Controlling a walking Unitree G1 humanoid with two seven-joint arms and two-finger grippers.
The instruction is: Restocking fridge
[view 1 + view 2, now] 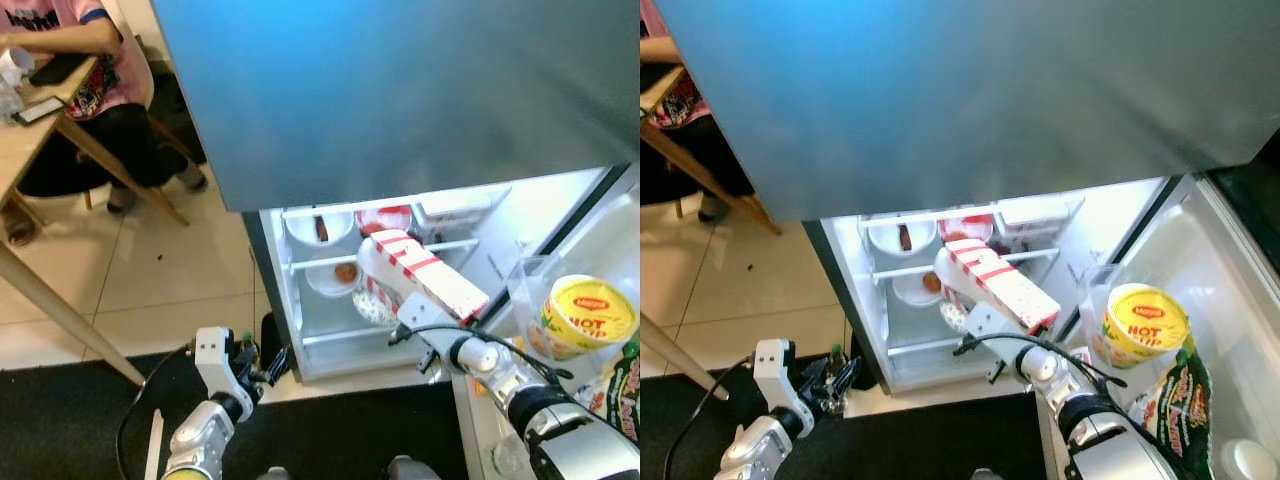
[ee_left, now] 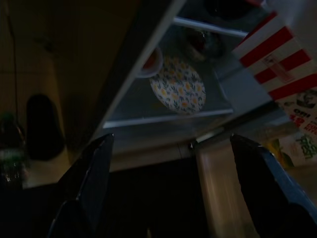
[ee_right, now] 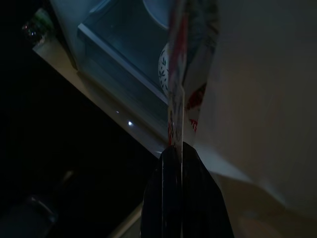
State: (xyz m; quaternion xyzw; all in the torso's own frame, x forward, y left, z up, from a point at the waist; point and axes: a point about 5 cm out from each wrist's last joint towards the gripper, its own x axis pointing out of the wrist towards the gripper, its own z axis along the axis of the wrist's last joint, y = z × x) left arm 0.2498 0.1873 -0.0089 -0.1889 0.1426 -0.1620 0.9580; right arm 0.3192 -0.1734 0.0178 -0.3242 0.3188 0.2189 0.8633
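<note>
Two silver arms are seen at the bottom of the head views. The left arm [image 1: 205,430], at the lower left, is built of rounded silver segments with a white square block near the wrist, and a black cable is looped from it. The right arm [image 1: 520,395], at the lower right, has a white wrist housing, a black band and thin black cables. Long black fingers [image 2: 86,181] are carried by each arm.
</note>
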